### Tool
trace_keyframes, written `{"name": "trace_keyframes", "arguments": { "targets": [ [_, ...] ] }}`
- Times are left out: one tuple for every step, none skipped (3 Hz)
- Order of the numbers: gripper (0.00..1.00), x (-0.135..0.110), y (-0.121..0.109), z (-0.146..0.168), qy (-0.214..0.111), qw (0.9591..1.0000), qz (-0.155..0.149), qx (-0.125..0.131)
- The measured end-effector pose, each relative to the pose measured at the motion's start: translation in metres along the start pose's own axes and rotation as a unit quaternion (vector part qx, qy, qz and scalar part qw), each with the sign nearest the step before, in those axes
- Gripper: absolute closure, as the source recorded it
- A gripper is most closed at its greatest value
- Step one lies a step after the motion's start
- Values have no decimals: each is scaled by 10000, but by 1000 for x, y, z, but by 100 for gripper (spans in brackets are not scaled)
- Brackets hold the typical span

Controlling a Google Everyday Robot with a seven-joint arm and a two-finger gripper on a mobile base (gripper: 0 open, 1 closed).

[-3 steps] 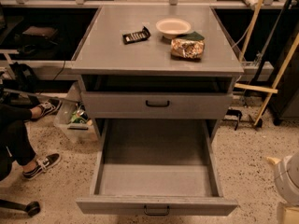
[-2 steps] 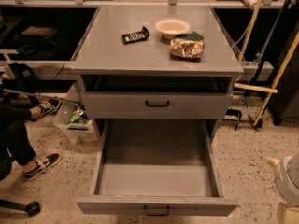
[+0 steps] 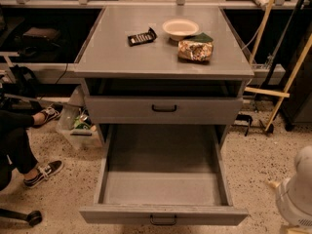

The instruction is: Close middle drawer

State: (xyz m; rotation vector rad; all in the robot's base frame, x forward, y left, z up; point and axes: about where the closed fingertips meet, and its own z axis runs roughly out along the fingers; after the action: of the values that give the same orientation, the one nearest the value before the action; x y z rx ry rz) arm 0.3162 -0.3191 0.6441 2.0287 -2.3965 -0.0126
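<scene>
The middle drawer [image 3: 163, 179] is pulled far out of the grey cabinet toward me. Its long shallow tray is empty, and its small black handle [image 3: 163, 221] sits at the centre of the front panel near the bottom edge of the view. The upper drawer [image 3: 164, 109] above it is pushed in. The lowest drawer is hidden under the open one. My gripper [image 3: 295, 196] shows as a white rounded shape at the lower right edge. It is to the right of the open drawer's front corner and apart from it.
On the cabinet top [image 3: 117, 57] lie a black remote-like object [image 3: 142, 37], a white bowl [image 3: 181, 28] and a snack bag [image 3: 195, 49]. A person's legs and shoes [image 3: 44, 172] are at the left. A clear bin [image 3: 78, 126] stands left of the cabinet. Wooden poles [image 3: 287, 82] lean at the right.
</scene>
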Motion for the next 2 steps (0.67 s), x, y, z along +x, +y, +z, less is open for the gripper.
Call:
{"name": "trace_keyframes", "arguments": {
  "targets": [
    [0,-7,28,95,-325,9966,-347,-675],
    [0,-21,56,170,-768,9874,-680,-1208]
  ]
}}
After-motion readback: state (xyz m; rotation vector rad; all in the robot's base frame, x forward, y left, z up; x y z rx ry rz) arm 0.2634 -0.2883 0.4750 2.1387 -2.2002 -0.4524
